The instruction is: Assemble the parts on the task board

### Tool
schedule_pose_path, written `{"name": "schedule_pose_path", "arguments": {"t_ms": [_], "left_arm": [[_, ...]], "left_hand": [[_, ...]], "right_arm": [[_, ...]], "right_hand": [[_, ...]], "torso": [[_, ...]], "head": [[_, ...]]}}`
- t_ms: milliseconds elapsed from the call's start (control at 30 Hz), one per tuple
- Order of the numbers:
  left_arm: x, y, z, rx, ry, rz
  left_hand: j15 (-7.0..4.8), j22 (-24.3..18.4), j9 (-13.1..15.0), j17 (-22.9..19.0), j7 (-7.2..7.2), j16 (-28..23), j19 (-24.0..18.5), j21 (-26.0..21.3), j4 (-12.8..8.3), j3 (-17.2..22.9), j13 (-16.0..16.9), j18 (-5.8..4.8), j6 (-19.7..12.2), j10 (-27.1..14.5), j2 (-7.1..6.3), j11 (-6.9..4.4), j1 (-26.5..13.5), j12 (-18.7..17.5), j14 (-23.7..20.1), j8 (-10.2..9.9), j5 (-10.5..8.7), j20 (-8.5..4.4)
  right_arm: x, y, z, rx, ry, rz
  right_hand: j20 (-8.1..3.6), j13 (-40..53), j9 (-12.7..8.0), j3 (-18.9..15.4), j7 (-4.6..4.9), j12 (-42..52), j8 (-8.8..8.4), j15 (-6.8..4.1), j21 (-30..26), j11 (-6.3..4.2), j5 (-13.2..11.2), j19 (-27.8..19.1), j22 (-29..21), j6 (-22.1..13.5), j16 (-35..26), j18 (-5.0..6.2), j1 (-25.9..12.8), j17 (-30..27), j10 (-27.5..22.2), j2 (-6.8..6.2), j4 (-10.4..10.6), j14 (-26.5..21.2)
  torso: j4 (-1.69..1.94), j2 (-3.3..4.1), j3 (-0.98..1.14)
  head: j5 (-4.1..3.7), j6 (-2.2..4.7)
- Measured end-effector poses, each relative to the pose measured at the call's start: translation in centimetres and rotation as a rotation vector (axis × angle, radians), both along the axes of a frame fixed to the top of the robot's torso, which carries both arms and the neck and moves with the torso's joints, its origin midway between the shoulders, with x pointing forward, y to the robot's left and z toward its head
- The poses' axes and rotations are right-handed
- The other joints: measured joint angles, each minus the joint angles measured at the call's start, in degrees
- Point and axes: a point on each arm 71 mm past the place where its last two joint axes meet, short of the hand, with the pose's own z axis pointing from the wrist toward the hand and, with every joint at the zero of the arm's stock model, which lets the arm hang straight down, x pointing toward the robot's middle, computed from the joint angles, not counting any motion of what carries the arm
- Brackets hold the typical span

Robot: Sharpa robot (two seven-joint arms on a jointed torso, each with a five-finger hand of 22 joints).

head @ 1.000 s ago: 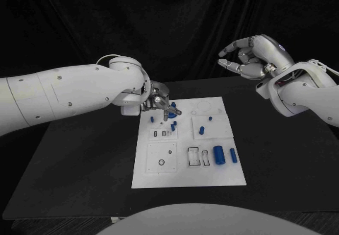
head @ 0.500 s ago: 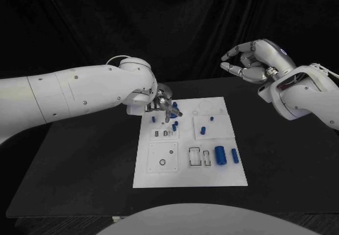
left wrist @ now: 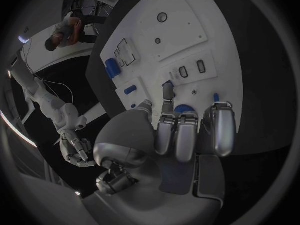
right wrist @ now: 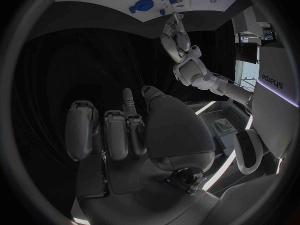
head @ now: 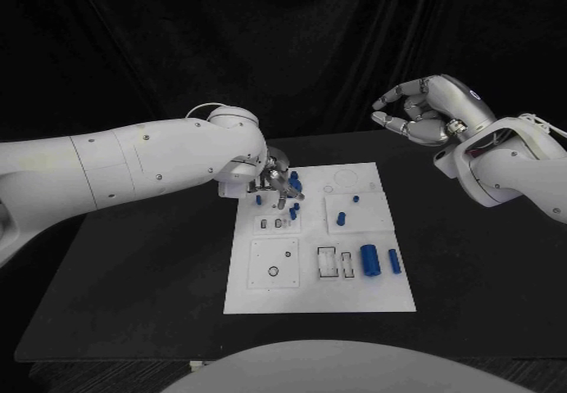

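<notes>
Your left hand [head: 277,180] sits low over the far left corner of the task board [head: 319,295], fingers bunched and pointing down among the small blue parts there; in the left wrist view the fingertips [left wrist: 167,91] come down right at a blue piece [left wrist: 183,108] on the board, but you cannot tell whether anything is pinched or just touched

The board lies flat in the middle of the black table [head: 142,278]. Count of blue parts you can make out in the head view: about four small pegs [head: 294,208] clustered by the left hand, partly hidden by its fingers, so the count is unsure; one small peg [head: 339,218] and one tiny one [head: 355,198] on the square plate to their right; one fat cylinder [head: 369,260] and one slim cylinder [head: 393,261] lying side by side near the right edge. Outlined recesses: two round ones [head: 270,271] and four rectangular slots [head: 325,262], nothing blue in them

Your right hand [head: 428,107] is raised well off the table beyond the board's far right corner, fingers curled in loosely, nothing in them
</notes>
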Motion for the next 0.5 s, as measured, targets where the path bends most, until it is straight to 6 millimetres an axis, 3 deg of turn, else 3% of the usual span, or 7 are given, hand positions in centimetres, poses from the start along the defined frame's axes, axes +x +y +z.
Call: {"name": "schedule_pose_path", "arguments": {"t_ms": [500], "left_arm": [[0.3,-0.4,-1.7,-0.004,0.017,0.018]], "left_hand": [[0.0,0.0,1.4,0.0,0.41,0.0,-1.5,-1.4,-0.5,1.2,0.0,0.01,-1.2,0.0,0.0,0.01,0.0,0.0,0.0,-0.2,-0.03,-0.16]], "right_arm": [[0.0,0.0,-0.2,-0.003,0.006,0.0]], "right_hand": [[0.0,0.0,-0.1,0.2,0.0,0.0,0.0,0.0,0.0,0.0,0.4,0.0,0.0,0.0,0.0,0.0,0.2,0.0,0.0,0.21,-0.2,0.0]], "torso": [[-0.01,-0.09,0.16]], "head": [[0.11,0.0]]}}
